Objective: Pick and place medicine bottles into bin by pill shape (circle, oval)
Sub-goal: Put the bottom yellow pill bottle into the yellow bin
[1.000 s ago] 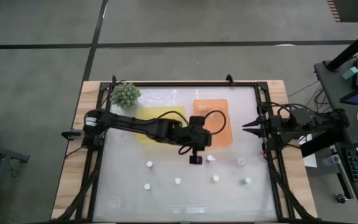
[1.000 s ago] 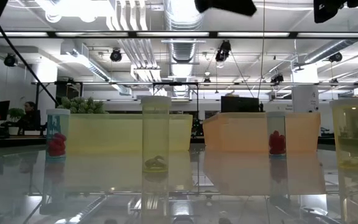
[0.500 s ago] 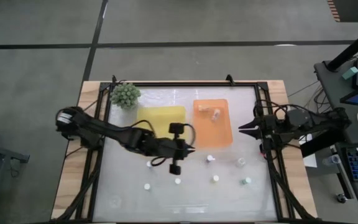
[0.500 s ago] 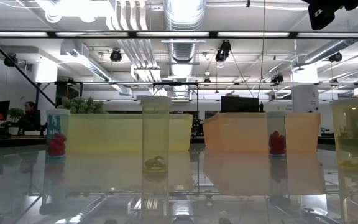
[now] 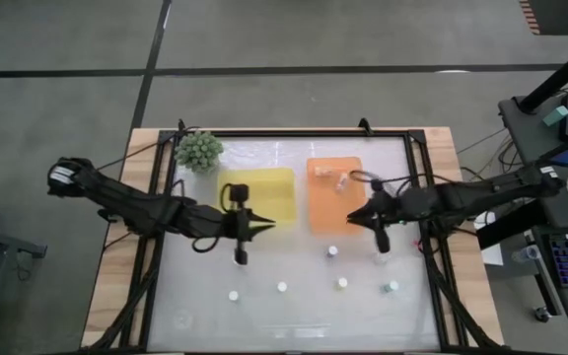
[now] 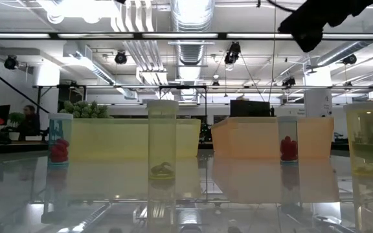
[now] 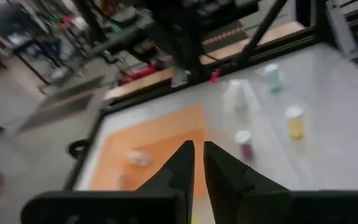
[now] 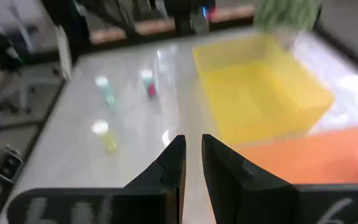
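Note:
Several small pale medicine bottles with white caps stand on the glossy table, among them one at the near left (image 5: 233,295), one further right (image 5: 341,283) and one near the orange bin (image 5: 332,250). Two more bottles lie inside the orange bin (image 5: 323,207). The yellow bin (image 5: 264,187) stands left of it. My left gripper (image 5: 267,226) is shut with nothing in it, above the yellow bin's near right corner, pointing right. My right gripper (image 5: 352,218) is shut with nothing in it, above the orange bin's near part, pointing left.
A green spiky plant (image 5: 198,150) stands at the far left corner. A black frame (image 5: 417,197) runs round the table. In the low view, bottles with red pills (image 6: 59,139) and yellow pills (image 6: 162,139) stand before the bins.
My left gripper has drawn back from over the orange bin toward the table's left, ending at the yellow bin's near right corner. My right gripper has come from the table's right edge leftward over the orange bin. The two bottles lying in the orange bin have come into view.

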{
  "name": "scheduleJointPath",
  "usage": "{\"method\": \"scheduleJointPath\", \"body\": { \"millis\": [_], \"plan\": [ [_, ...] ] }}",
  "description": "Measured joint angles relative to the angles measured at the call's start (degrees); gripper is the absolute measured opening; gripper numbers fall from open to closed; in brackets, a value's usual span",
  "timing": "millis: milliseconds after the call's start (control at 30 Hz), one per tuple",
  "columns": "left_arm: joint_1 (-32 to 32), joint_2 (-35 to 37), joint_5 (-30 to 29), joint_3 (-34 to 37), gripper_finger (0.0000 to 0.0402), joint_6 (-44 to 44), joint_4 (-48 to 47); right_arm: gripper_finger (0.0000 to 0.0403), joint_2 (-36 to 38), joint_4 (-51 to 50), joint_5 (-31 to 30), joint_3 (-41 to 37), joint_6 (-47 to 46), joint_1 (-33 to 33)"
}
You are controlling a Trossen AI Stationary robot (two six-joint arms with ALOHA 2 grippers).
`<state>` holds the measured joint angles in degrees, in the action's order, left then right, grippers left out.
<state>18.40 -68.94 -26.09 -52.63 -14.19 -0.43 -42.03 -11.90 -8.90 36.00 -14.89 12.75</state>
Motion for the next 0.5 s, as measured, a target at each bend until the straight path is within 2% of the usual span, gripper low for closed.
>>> {"method": "scheduleJointPath", "body": {
  "millis": [133,300,500],
  "plan": [
    [-0.01,5.37,-3.28,5.0,0.0019,-2.9,1.72,0.0043,-4.41,-2.12,1.58,4.4,-4.59,0.07],
    [-0.05,11.26,-7.53,8.86,0.0019,-3.3,1.51,0.0043,-10.51,-11.24,4.71,10.26,-13.18,1.11],
    [-0.04,17.33,-8.7,13.28,0.0019,-3.12,1.35,0.0043,-17.07,-24.6,5.72,18.9,-21.9,2.0]
  ]
}}
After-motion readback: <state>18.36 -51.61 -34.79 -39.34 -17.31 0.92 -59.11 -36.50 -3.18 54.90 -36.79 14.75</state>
